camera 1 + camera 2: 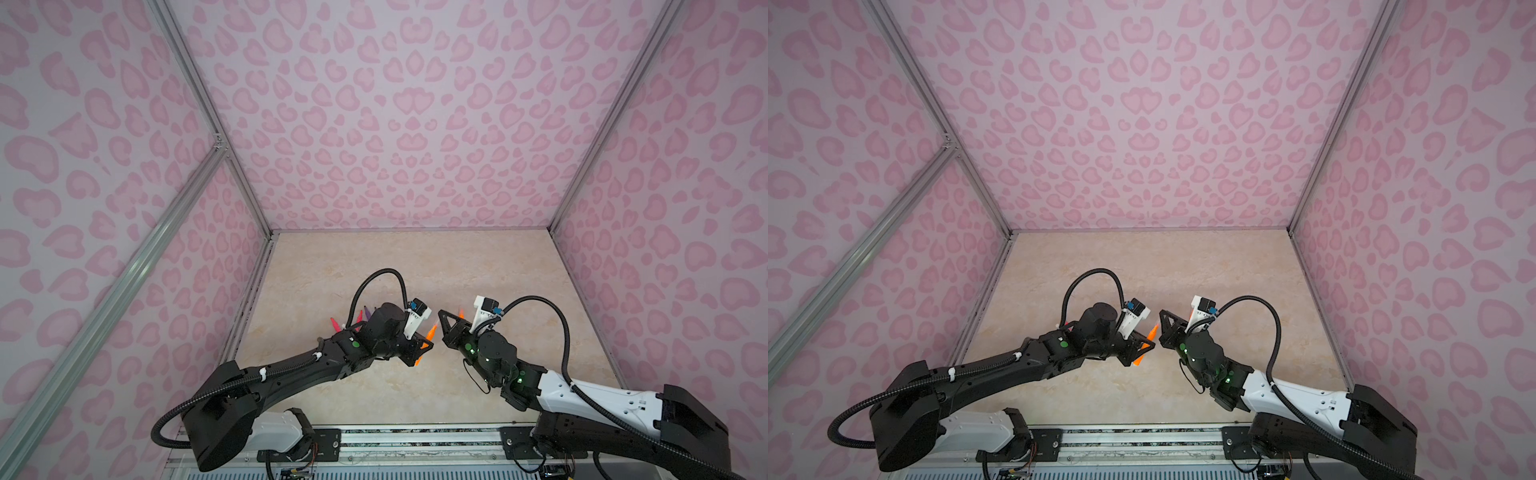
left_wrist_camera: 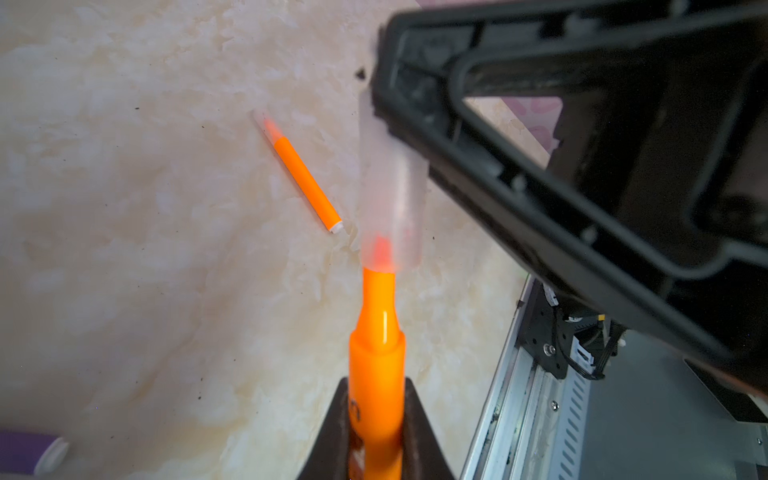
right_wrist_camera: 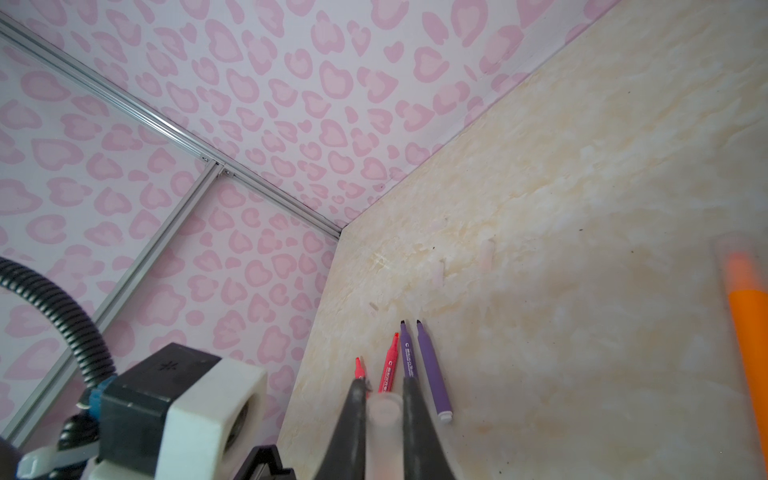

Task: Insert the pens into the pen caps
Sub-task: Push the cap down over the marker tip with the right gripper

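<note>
My left gripper (image 2: pixel 376 388) is shut on an orange pen (image 2: pixel 377 357), tip pointing away from it. My right gripper (image 3: pixel 384 395) is shut on a clear pen cap (image 3: pixel 384 415). In the left wrist view the pen's tip sits just inside the mouth of that cap (image 2: pixel 390 199). In both top views the two grippers (image 1: pixel 422 347) (image 1: pixel 442 316) meet at mid-table, with the orange pen (image 1: pixel 1152 332) between them. Two pink-red pens (image 3: pixel 388 365) and two purple pens (image 3: pixel 432 365) lie uncapped side by side. A second orange pen (image 2: pixel 305 178) lies capped on the table.
Loose clear caps (image 3: pixel 486 251) (image 3: pixel 439 272) lie on the beige surface (image 1: pixel 415 266) beyond the uncapped pens. Pink patterned walls enclose the table on three sides. A metal rail (image 2: pixel 511 374) runs along the front edge.
</note>
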Controlling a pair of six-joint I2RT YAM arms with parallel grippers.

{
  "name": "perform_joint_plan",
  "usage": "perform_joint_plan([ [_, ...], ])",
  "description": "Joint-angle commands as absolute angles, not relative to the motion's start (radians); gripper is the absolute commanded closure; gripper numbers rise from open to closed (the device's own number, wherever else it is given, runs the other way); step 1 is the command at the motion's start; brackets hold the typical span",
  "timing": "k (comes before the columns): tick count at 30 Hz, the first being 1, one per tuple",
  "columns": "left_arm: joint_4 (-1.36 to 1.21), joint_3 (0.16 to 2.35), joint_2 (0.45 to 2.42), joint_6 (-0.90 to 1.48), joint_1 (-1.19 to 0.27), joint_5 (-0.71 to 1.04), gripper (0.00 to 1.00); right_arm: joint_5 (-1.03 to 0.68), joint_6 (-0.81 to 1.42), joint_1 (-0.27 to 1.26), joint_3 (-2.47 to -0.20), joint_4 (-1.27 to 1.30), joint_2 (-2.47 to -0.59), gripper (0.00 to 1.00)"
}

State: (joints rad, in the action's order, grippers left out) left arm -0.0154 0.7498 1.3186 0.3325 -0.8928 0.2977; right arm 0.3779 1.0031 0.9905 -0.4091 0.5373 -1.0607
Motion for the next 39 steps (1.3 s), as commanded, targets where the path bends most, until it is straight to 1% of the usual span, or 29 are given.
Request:
perform_joint_plan([
  [1,-0.052,0.742,1.301,0.335,-0.888,0.262,0.96,0.399,1.02,1.002,-0.401,0.576,-1.081,1.0],
  [4,-0.048,0.738,1.293,0.341,-0.883,0.244,0.96,0.397,1.02,1.019,-0.404,0.6,-1.102,1.0],
  [16,-0.069,0.719,1.265,0.358,-0.861,0.29,0.96,0.378,1.005,1.075,-0.435,0.688,-1.202,1.0],
  [24,-0.139,0.672,1.228,0.405,-0.798,0.398,0.96,0.312,1.012,1.075,-0.423,0.74,-1.201,1.0],
  [29,-0.181,0.65,1.198,0.417,-0.786,0.452,0.96,0.266,1.017,1.076,-0.426,0.761,-1.21,1.0],
  [34,-0.231,0.628,1.162,0.423,-0.779,0.523,0.96,0.247,0.972,1.076,-0.461,0.727,-1.209,1.0],
  [39,-0.24,0.614,1.112,0.42,-0.778,0.543,0.96,0.172,0.918,1.069,-0.505,0.7,-1.211,1.0],
])
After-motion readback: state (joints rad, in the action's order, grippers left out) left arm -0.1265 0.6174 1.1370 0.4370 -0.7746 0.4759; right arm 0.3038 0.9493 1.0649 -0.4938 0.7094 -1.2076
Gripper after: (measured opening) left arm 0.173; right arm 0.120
